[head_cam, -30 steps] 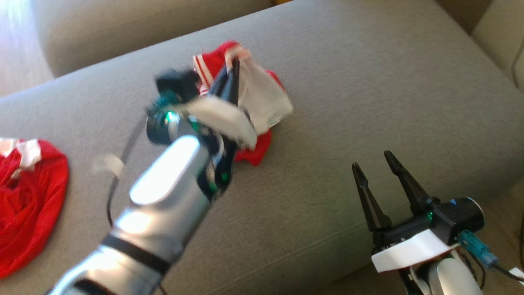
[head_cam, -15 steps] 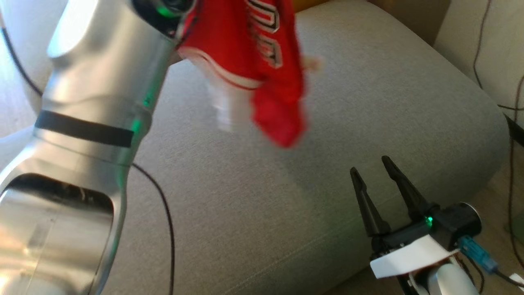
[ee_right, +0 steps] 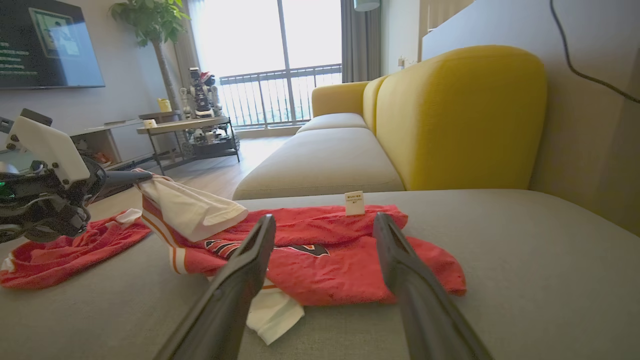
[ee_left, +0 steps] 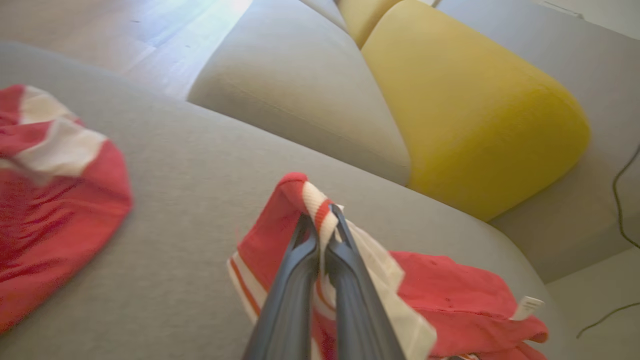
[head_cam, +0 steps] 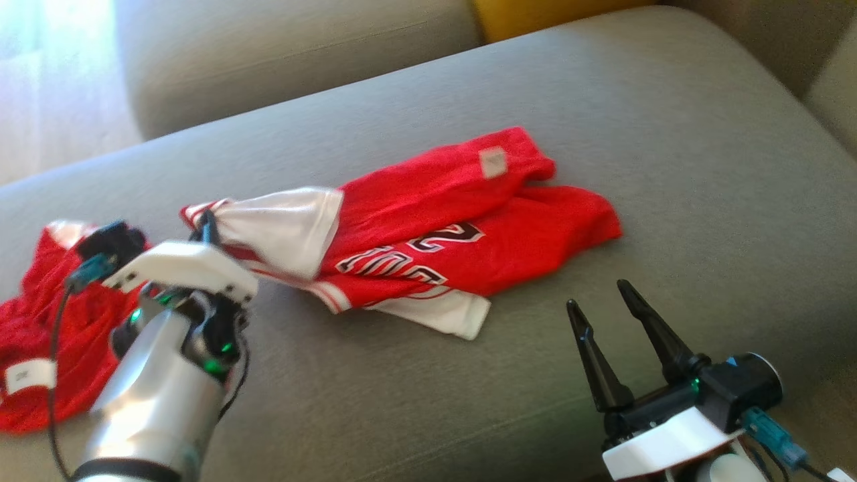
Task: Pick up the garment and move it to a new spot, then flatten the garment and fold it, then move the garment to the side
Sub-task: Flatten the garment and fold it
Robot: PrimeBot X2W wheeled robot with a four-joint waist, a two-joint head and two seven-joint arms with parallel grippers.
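Garment (head_cam: 469, 221), a red-and-white jersey, lies spread on the grey sofa seat (head_cam: 703, 167), its left hem clenched in the left gripper (ee_left: 321, 217), whose fingertips are mostly hidden in the head view but plain in the left wrist view. The right gripper (head_cam: 597, 294) hovers at near right, fingers spread and empty, bare seat around it; another red cloth (head_cam: 40, 335) at left is cut off by the frame.

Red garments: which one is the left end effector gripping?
The spread jersey with black numerals, its striped edge pinched by the left end effector; the crumpled garment lies apart.
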